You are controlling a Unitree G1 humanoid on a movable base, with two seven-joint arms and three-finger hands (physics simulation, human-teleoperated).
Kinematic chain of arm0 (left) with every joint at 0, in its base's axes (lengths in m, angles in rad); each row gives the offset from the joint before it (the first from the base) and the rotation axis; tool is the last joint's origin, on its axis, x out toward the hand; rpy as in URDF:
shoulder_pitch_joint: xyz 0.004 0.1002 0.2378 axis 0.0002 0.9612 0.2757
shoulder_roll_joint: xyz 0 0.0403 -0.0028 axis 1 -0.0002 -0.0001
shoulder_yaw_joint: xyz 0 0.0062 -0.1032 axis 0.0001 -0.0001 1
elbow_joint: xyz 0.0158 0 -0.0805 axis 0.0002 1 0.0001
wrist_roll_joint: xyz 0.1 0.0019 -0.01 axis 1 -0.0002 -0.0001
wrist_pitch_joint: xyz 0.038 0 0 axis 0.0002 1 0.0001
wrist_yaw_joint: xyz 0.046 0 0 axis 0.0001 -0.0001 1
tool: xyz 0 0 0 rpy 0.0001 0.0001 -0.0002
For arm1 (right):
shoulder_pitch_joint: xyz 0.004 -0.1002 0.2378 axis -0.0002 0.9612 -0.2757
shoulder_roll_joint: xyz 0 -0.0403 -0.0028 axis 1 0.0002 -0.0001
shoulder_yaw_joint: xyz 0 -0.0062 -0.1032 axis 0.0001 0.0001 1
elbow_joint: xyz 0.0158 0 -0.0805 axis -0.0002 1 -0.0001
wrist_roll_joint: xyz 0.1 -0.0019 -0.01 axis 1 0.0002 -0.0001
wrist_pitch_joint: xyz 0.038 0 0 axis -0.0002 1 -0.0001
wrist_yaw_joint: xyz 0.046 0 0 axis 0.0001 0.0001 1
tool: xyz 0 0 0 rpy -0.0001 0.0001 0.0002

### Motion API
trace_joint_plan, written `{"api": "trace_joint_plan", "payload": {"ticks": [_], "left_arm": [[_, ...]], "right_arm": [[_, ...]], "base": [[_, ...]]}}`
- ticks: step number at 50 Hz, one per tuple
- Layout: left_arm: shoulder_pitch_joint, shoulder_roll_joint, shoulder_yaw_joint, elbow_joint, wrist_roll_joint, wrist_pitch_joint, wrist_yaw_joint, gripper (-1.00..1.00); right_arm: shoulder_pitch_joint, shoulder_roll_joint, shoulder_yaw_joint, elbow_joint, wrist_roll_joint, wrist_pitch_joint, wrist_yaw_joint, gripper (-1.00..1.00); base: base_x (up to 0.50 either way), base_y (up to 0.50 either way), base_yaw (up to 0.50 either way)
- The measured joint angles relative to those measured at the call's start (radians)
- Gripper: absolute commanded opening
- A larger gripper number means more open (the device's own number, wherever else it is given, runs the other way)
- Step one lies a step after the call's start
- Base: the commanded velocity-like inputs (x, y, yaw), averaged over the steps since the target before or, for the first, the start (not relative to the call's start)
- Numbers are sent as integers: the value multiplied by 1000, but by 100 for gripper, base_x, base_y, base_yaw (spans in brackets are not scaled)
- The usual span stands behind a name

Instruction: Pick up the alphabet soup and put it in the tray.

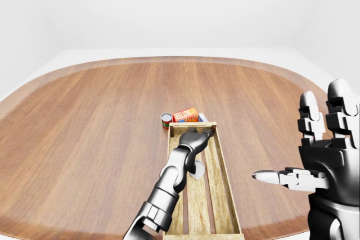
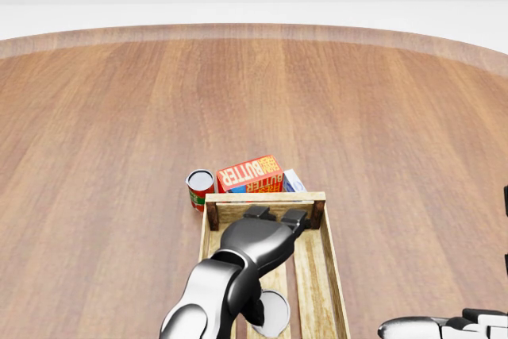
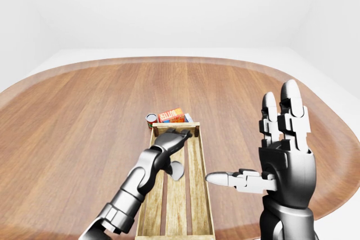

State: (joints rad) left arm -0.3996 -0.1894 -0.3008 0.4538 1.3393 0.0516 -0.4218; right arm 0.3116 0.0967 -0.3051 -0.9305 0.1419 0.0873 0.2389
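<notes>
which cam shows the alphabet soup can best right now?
Head view: the alphabet soup can stands in the wooden tray, largest here, though the left hand and forearm cover its left side. The eye views show only a small pale disc beside that arm. The right hand is raised and open.

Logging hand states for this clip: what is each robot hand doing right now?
Left robot hand: open, holding nothing; alphabet soup sits in the tray.
Right robot hand: open, empty.
</notes>
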Motion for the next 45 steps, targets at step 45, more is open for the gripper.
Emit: {"api": "trace_joint_plan", "payload": {"ticks": [45], "left_arm": [[98, 68, 46, -746, -49, 35, -276, 100]], "right_arm": [[-4, -5, 10, 11, -9, 0, -14, 100]], "base": [[0, 0, 0]]}}
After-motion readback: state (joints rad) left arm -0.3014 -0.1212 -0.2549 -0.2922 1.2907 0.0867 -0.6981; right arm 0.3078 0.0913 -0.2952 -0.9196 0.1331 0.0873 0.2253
